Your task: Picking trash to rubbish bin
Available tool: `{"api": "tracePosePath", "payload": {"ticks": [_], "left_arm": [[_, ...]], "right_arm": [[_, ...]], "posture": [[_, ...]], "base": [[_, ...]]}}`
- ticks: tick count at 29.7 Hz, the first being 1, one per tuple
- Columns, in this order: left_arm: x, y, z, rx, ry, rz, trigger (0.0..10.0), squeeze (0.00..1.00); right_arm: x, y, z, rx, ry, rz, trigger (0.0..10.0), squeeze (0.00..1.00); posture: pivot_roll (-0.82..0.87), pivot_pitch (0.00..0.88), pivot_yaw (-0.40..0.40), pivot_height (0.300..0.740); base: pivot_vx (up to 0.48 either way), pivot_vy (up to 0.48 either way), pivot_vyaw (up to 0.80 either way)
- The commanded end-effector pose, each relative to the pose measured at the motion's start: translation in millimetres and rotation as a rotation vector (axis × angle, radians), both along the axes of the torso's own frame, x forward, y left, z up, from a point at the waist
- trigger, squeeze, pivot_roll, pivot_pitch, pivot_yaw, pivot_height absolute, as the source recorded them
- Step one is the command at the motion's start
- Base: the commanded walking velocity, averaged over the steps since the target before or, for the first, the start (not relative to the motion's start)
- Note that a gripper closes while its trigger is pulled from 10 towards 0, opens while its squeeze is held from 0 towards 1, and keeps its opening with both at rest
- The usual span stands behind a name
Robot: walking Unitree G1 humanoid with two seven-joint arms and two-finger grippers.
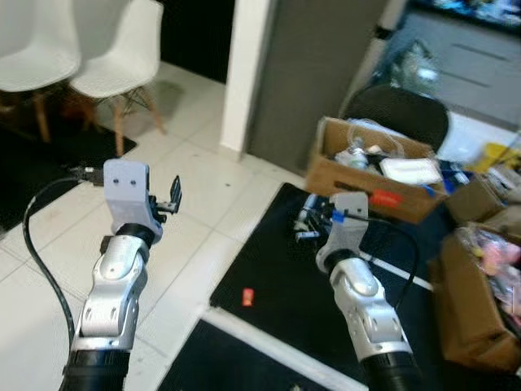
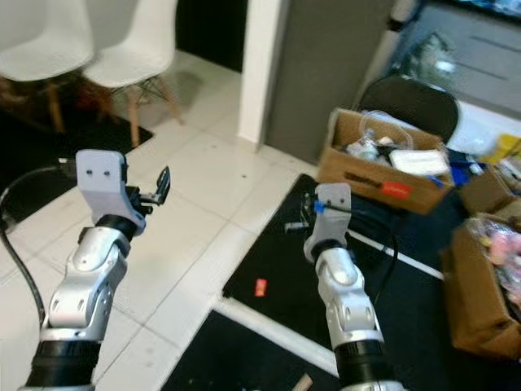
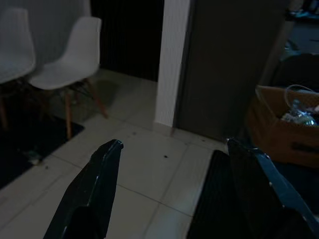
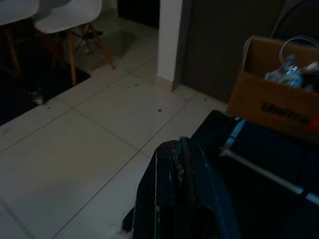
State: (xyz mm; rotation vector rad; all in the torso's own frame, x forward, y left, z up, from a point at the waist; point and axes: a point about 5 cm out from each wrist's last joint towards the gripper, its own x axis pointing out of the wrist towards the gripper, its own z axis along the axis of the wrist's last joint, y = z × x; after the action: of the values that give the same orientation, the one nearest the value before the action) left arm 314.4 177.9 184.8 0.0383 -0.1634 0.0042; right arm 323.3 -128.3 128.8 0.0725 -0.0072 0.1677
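A small red scrap lies on the black mat, between my two arms and closer to me than either gripper. My left gripper is held up over the white tiles to its left, and in the left wrist view its fingers stand wide apart and empty. My right gripper hovers over the mat beyond the scrap. Its fingers are pressed together with nothing showing between them. An open cardboard box full of bottles and plastic waste sits at the mat's far edge.
Two white chairs stand at the far left by a dark rug. A white pillar and grey wall rise behind. A black round seat is behind the box. More brown boxes crowd the right side.
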Motion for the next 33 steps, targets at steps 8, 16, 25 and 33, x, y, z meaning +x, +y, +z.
{"api": "tracePosePath", "payload": {"ticks": [8,16,25,33], "left_arm": [[2.0,-5.4,-13.4,-0.018,0.082,-0.022,10.0,0.00],[0.1,1.1,-30.6,-0.004,0.119,0.001,10.0,0.00],[-5.7,7.0,-39.6,-0.050,0.158,0.008,10.0,0.00],[-4.1,7.1,-41.3,0.002,0.167,0.005,10.0,0.00]], "right_arm": [[-4.9,-8.1,-16.0,0.008,0.052,-0.036,10.0,0.00],[-4.8,-19.6,-30.9,0.011,0.071,-0.091,10.0,0.00],[-2.9,-40.9,-39.4,0.074,0.101,-0.217,10.0,0.00],[-0.8,-45.1,-47.0,0.130,0.153,-0.261,10.0,0.00]], "posture": [[0.00,0.098,-0.084,0.740],[0.00,0.104,-0.060,0.740],[0.00,0.108,-0.037,0.740],[0.00,0.119,-0.031,0.740]], "base": [[0.000,0.000,-0.80],[0.000,0.000,-0.80],[0.000,0.000,-0.80],[0.000,0.000,-0.75]]}}
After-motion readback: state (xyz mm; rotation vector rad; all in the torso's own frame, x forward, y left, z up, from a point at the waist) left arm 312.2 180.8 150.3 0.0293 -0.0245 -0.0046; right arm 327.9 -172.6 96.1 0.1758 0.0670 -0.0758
